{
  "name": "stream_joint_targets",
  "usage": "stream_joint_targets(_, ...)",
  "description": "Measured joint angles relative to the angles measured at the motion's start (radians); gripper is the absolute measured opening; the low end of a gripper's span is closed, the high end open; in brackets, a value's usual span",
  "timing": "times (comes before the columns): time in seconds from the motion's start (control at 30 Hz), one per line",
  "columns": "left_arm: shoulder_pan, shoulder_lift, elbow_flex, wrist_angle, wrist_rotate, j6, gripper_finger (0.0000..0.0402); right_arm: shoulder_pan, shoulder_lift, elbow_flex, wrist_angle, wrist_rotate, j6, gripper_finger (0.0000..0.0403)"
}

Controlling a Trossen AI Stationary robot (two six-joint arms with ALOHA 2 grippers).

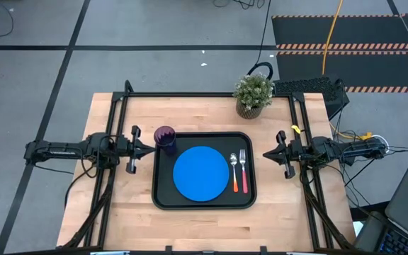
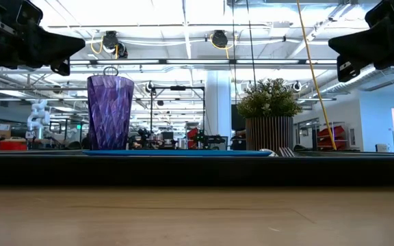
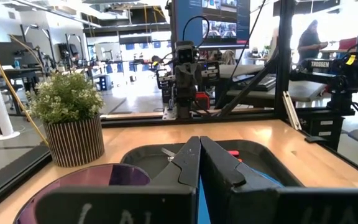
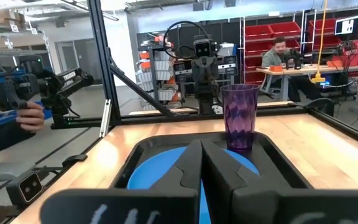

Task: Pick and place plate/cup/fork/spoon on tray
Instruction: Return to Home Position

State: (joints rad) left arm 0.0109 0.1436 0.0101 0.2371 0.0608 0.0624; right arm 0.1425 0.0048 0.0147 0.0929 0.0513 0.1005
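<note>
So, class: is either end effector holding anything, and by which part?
Nothing is held. The left end effector and right end effector are shut and empty, either side of the tray.

White capital letters spelling "TROSSEN" stand on a black metal arm segment (image 3: 319, 64) beyond the wooden surface, seen in the left wrist view.
</note>
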Motion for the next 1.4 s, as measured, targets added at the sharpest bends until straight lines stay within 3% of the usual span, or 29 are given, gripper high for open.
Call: stream_joint_targets(1.4,0.000,0.000,0.000,-0.061,0.000,-0.022,0.0019,0.000,0.000,-0.001,0.004,-0.001,0.045,0.0000)
